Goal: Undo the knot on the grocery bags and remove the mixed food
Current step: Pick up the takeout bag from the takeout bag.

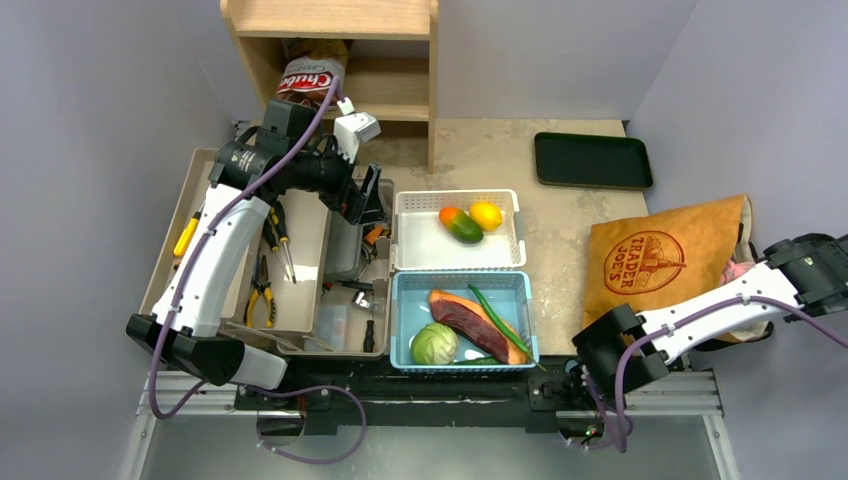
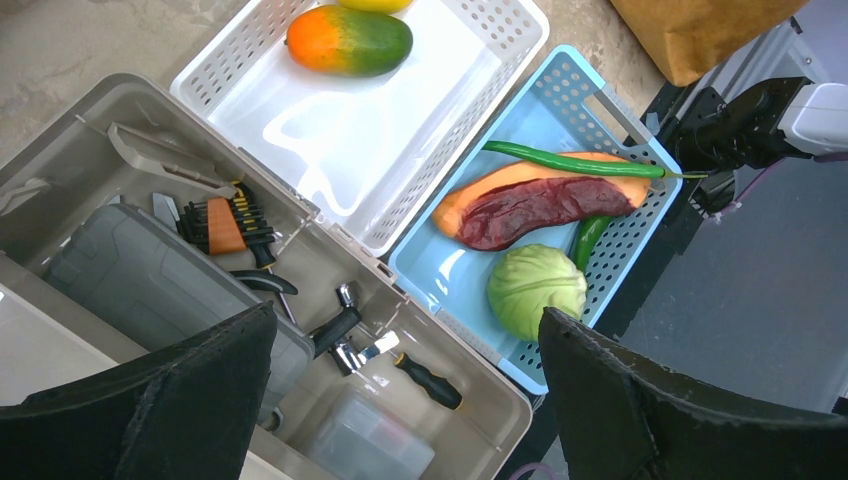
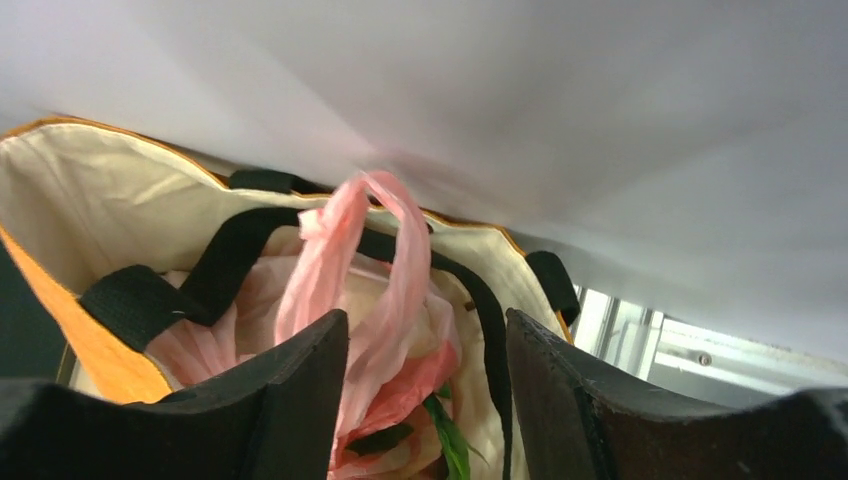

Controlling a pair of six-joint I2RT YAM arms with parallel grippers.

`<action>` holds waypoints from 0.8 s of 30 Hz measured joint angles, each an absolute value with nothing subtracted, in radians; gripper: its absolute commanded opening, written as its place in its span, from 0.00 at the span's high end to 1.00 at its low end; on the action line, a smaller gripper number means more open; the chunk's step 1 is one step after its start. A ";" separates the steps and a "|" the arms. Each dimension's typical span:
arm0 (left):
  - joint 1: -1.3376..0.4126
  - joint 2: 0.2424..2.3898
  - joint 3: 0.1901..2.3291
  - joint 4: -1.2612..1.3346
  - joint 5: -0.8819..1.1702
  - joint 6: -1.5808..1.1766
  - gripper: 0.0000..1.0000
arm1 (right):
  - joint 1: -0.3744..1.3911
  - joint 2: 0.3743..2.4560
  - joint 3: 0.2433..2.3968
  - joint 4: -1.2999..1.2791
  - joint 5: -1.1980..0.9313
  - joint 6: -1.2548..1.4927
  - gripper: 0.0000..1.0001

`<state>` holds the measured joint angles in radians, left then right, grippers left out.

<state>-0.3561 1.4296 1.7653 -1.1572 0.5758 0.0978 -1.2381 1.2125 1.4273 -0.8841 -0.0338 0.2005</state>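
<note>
Right fingers (image 3: 290,400) open around the pink bag's handles (image 3: 385,290) inside the paper bag (image 1: 650,260); left fingers (image 2: 170,400) open above the toolbox (image 2: 130,270).

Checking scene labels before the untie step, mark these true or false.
1. The pink bag sits inside the Trader Joe's bag. True.
2. The right claw is clamped on the pink handles. False: its jaws stand apart, with the handles looping up between them.
3. The green cabbage lies in the white basket. False: it is in the blue basket, beside the meat slab.
4. The left claw hangs open over the toolbox, holding nothing. True.
</note>
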 measured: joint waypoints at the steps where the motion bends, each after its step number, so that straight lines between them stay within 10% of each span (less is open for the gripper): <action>1: -0.356 1.430 1.765 -1.157 0.576 0.098 0.00 | -1.238 1.213 1.427 -0.897 -0.028 0.208 0.46; 24: -0.356 1.436 1.766 -1.157 0.576 0.101 0.00 | -1.238 1.232 1.340 -0.883 -0.031 0.274 0.34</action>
